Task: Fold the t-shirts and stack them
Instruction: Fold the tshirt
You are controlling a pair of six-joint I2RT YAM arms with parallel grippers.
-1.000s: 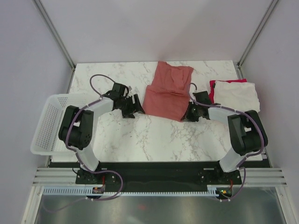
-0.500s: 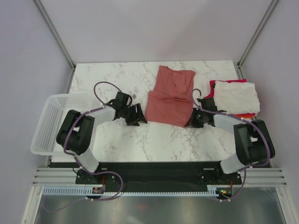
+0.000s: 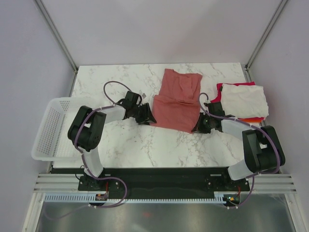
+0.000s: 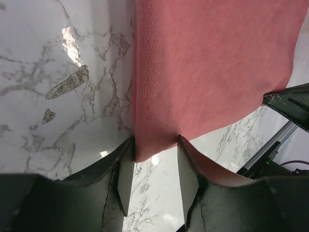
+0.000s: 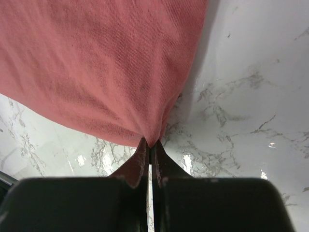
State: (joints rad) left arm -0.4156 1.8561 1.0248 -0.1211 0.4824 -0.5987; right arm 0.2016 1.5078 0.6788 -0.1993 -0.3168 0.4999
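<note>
Currently the salmon-red t-shirt (image 3: pixel 175 99) lies flat on the marble desk (image 3: pixel 106 79), approx. centre, between the two arms. It is partly folded: the narrower section points toward the far edge, the wider section toward the arm bases, w/ a crease across the middle.

Left arm: the left claw (image 3: pixel 147 115) sits low on the desk at the shirt's near-left corner. In the left wrist view its fingers (image 4: pixel 186 174) stand apart. The corner of the cloth lies between the tips. Bare marble shows in the gap below it, so the cloth is not pinched.

Right arm: the right claw (image 3: pixel 197 126) sits at the shirt's near-right corner. In the right wrist view its fingers (image 5: pixel 140 162) are pressed together on the corner of the cloth. Wrinkles radiate from the pinch point into the fabric.

Stack, right side of desk, apart from the salmon-red shirt:
- cream-white t-shirt (image 3: pixel 244 99): folded, on top.
- magenta t-shirt (image 3: pixel 222 88): beneath, showing along the far and left sides.
- orange t-shirt (image 3: pixel 251 119): beneath, only a thin strip showing at the near side.

A white mesh basket (image 3: pixel 48 128) stands at the desk's left edge, beside the left arm's elbow.
</note>
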